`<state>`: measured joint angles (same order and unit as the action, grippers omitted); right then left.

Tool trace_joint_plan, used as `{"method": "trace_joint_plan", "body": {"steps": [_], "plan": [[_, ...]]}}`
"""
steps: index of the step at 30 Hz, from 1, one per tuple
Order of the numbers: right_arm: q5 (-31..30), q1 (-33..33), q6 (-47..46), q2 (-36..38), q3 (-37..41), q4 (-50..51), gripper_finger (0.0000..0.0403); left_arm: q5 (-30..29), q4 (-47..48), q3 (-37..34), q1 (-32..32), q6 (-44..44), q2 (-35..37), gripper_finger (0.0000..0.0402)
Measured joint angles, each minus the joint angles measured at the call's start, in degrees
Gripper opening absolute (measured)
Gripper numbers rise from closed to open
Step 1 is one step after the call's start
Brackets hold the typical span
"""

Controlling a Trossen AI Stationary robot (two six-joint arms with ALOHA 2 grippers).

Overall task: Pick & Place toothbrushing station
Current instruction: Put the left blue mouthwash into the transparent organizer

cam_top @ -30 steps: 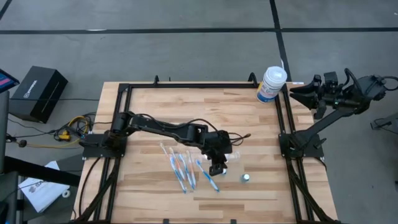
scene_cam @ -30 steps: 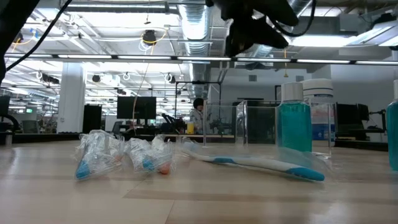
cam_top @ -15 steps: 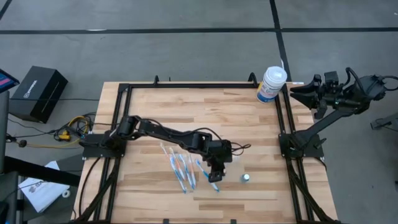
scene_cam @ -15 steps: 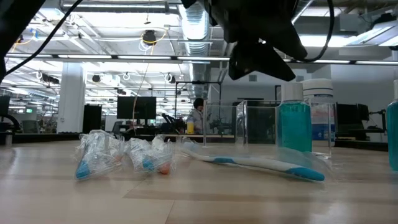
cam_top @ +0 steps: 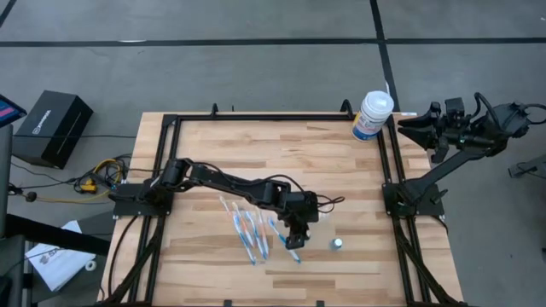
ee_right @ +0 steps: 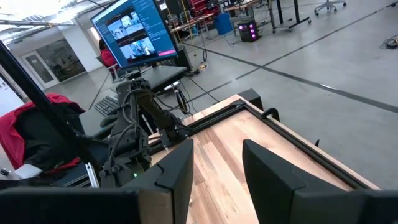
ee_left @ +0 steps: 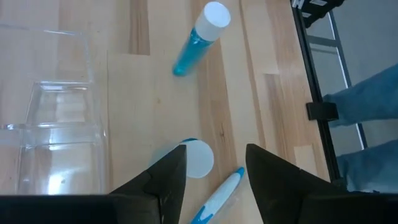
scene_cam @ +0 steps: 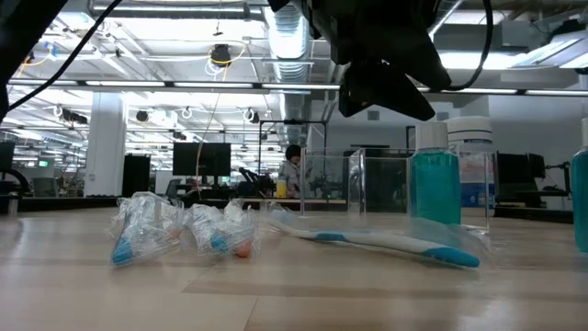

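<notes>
Tabletop: left pincer (ee_left: 211, 171) open, empty, above toothbrush (ee_left: 217, 198).

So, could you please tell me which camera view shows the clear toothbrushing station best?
The left wrist view: the toothbrushing station shows its clear walls from above. The low view shows it side-on behind the bottle; the high view hides it under the arm; the right wrist view misses it.

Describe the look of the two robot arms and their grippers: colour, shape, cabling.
Both arms are black, built of slim jointed links on black frame bases at the table's sides. The left arm carries a thin dark cable looping along its links to the left gripper. The right arm is the same build, with cables arching over the right gripper. Each gripper has two dark, tapered, wedge-shaped fingers.
</notes>
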<state>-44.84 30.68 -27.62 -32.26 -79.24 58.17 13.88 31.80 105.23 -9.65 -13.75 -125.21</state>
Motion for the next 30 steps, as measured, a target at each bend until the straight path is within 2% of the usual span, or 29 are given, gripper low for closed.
{"method": "trace_joint_plan", "body": {"steps": [30], "plan": [[1.33,-0.02,0.65,-0.04,0.00,-0.05,0.0129,-0.38,0.16,0.09,-0.22,1.50,-1.83,0.0162]]}}
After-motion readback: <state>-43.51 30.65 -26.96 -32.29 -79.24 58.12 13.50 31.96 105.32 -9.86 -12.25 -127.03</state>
